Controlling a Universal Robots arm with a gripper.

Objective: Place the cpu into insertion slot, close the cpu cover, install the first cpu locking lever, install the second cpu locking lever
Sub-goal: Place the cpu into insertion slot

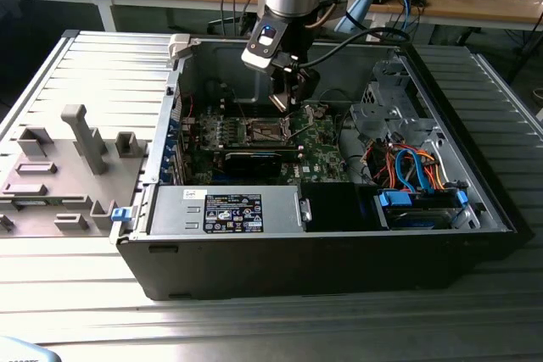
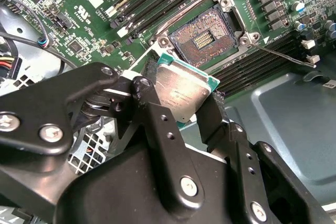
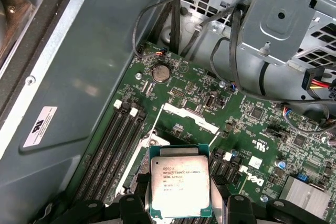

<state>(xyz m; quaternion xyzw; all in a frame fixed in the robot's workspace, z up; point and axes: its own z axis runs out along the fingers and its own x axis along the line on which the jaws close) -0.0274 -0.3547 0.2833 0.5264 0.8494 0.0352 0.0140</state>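
Counter: a slatted metal counter carries the open computer case; a grey fixture tray lies by the counter's edge at the exterior view's left.
Insertion slot: on the green motherboard, towards the case's back wall, the insertion slot lies bare, with its dark contact field showing and nothing seated in it.
Claw: the claw hangs from the arm inside the case, its two black fingers narrowed onto opposite edges of the chip.
Cpu: the cpu is held clear of the board with its silvery top up, not yet in the socket.
Key relation: in the exterior view the slot lies just to the left of and below the claw. In the second wrist view it sits just beyond the chip's far edge, near but not under it.
Long axis: the chip is almost square. I cannot tell whether its edges run true with the socket rim.
Locking lever: a thin wire locking lever splays out from a socket corner, unlatched.
Cpu cover: a pale frame beyond the chip is probably the cpu cover swung open, but it is hard to make out.
Hidden: the chip's underside, its gap above the board, and the socket's near part behind the chip.
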